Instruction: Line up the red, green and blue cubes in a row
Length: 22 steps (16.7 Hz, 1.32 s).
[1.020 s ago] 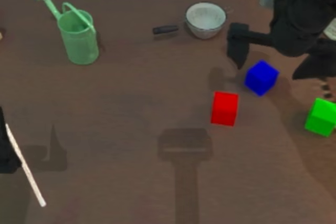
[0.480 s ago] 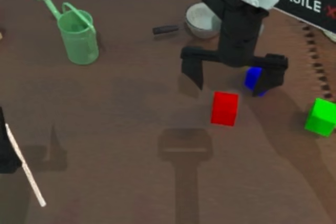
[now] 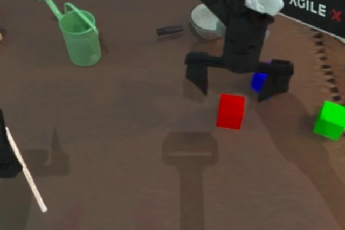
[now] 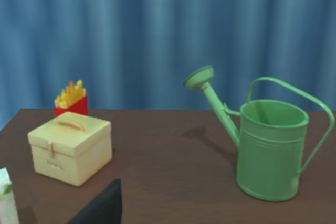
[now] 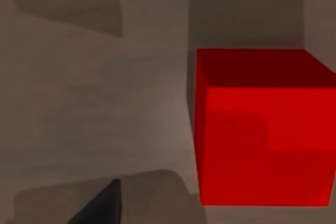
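Note:
The red cube rests on the table right of centre, and it fills much of the right wrist view. Above and just behind it hovers my right gripper, open wide, with one finger on each side and nothing between them. One dark fingertip shows beside the cube. The blue cube sits behind the red one, mostly hidden by that gripper. At the right edge, apart from the others, is the green cube. My left arm stays parked at the left edge.
A pale green watering can stands at the back left. A white bowl and a dark small tool lie at the back behind my right arm. A cream box and a fries carton show in the left wrist view.
My right gripper swung left from the right side over the blue cube to hover behind the red cube, then sank slightly. The cubes and the left arm have not moved.

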Each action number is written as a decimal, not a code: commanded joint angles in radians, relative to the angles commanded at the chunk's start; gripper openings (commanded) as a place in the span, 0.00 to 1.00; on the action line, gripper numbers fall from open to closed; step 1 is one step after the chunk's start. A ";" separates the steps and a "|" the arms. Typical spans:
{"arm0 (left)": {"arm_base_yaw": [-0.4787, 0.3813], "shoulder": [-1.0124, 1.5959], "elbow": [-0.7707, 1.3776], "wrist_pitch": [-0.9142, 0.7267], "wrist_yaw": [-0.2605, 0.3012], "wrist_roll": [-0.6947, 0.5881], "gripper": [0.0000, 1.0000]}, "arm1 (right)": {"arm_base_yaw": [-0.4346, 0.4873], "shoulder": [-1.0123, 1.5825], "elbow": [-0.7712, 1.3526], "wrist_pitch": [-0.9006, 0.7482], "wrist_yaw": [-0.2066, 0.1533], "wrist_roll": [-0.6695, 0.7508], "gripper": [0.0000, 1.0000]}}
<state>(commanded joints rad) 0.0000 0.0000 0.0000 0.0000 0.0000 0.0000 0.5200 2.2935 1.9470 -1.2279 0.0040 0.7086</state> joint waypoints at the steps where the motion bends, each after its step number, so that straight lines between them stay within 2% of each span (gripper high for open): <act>1: 0.000 0.000 0.000 0.000 0.000 0.000 1.00 | 0.001 0.009 -0.024 0.033 0.000 0.000 1.00; 6: 0.000 0.000 0.000 0.000 0.000 0.000 1.00 | 0.004 0.064 -0.159 0.233 0.001 0.004 1.00; 11: 0.000 0.000 0.000 0.000 0.000 0.000 1.00 | 0.005 0.075 -0.183 0.261 0.001 0.005 1.00; 22: 0.000 0.000 0.000 0.000 0.000 0.000 1.00 | 0.005 0.075 -0.183 0.261 0.001 0.005 0.17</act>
<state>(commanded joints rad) 0.0000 0.0000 0.0000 0.0000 0.0000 0.0000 0.5245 2.3683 1.7643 -0.9668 0.0048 0.7138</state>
